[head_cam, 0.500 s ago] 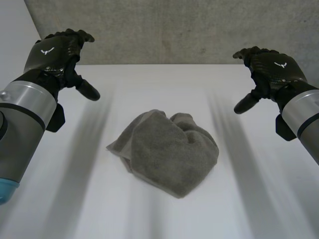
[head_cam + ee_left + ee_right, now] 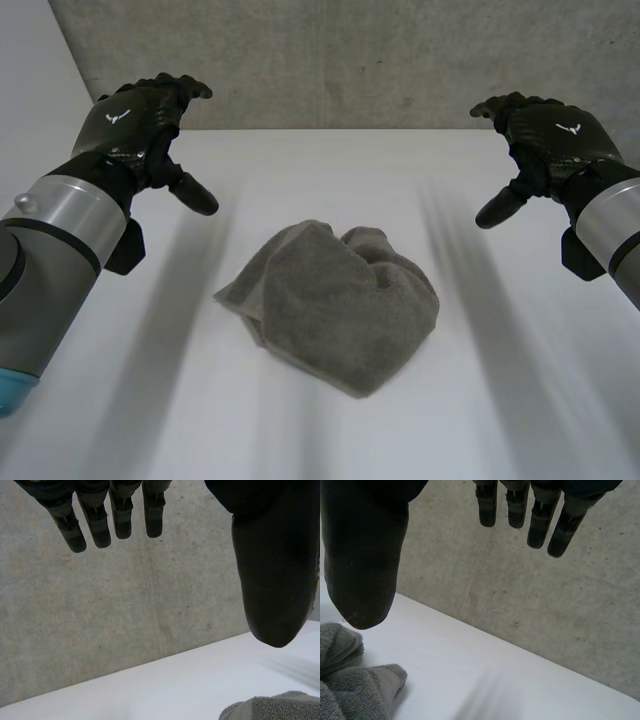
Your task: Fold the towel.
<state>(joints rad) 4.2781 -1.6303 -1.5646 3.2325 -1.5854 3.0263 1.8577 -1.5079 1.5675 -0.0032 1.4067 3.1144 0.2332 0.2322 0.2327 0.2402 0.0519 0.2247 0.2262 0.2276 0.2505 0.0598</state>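
Concrete wall (image 2: 350, 60), white table (image 2: 300, 430); towel (image 2: 335, 305) crumpled centre; left hand (image 2: 135, 125), right hand (image 2: 550, 135) fingers released.

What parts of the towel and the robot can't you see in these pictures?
- Head view: the towel is bunched up, so its own folds hide its corners and underside.
- Left wrist view: the frame edge cuts off most of the towel, near the left hand thumb.
- Right wrist view: the same happens near the right hand thumb.
- Head view: both arms run out of the picture at the sides.
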